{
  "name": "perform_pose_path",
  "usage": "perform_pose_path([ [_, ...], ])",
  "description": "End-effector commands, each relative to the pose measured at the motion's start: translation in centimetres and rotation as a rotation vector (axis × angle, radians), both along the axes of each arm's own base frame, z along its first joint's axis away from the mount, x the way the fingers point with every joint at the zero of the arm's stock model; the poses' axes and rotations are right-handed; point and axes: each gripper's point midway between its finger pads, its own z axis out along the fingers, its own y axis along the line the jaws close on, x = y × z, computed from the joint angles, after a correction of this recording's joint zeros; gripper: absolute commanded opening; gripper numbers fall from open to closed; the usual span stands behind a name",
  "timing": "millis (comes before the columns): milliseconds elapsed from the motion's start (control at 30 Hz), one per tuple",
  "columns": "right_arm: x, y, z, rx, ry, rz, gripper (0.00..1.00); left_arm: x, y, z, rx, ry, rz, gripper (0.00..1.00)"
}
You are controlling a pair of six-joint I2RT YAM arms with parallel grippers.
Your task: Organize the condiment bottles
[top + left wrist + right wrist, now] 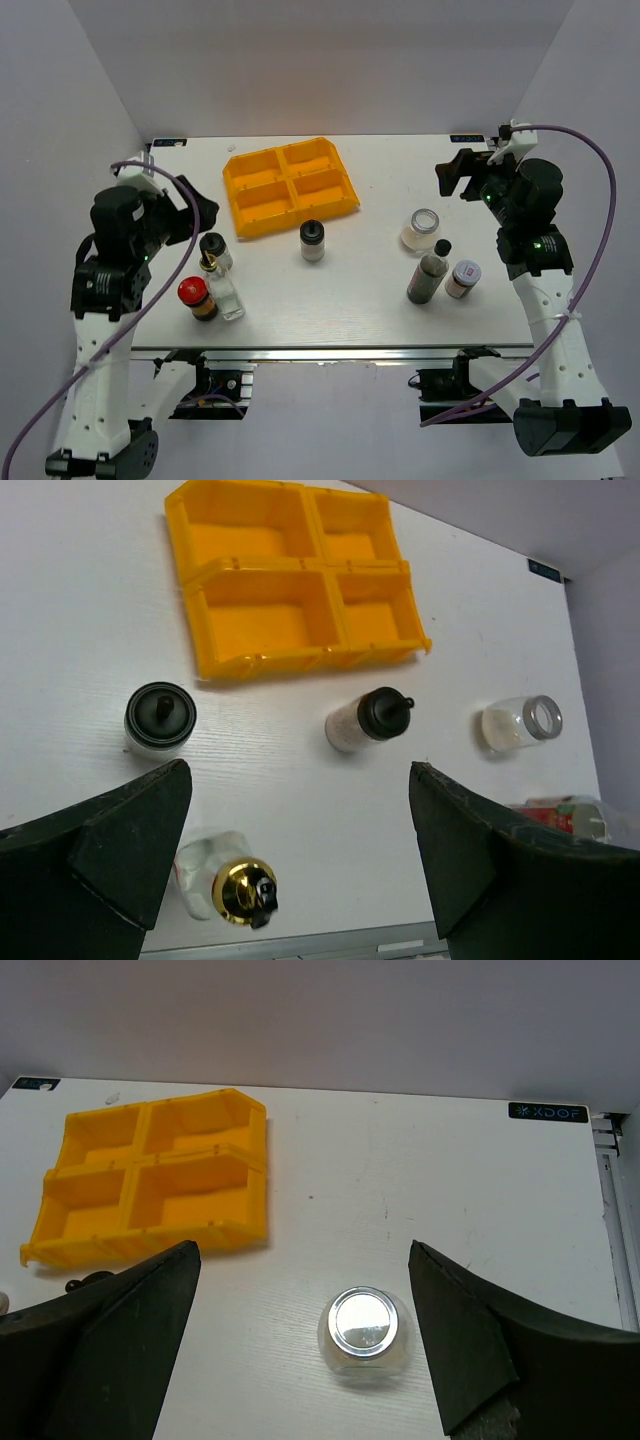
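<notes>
Left hand [300,770] and right hand [303,1250] both released, gold-spouted bottle [235,885] partly behind a finger

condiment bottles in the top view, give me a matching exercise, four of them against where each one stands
1 red-lidded jar
2 silver-lidded jar
3 tall dark bottle
4 lone black-capped shaker

a on the near side of the yellow tray
b left, beside the gold-spouted bottle
c right, farthest back
d right, beside the pale-lidded jar

Pairs: 1-b, 2-c, 3-d, 4-a

Top view: high overhead, whole table [370,290]. Wrist views: closer, tilted down; all share yellow tray [290,187].
</notes>
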Motion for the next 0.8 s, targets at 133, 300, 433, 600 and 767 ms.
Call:
perform_pose_path([
  [133, 0.2, 0.1, 0.1, -0.024, -0.021, 0.012, 0.89, -4.1, -3.1, -3.0, -0.016, 0.061, -0.225, 0.98],
  [300, 0.1, 0.5, 0.1, -0.028, -0.022, 0.044, 0.89, -5.0, -1.8, -3.5, 0.015, 0.041, -0.164, 0.98],
  [433, 0.1, 0.9, -0.1, -0.027, -0.019, 0.065, 0.89, -5.5, -1.2, -4.6, 0.016, 0.049, -0.126, 0.98],
  [600, 0.5, 0.5, -0.6, -0.023, 0.002, 0.039, 0.89, -5.4, -1.4, -8.8, 0.006, 0.129, -0.125, 0.98],
  [767, 0.6, 0.3, -1.0, -0.022, 0.01, 0.025, 0.89, -5.8, -1.7, -8.7, -0.001, 0.101, -0.146, 0.98],
])
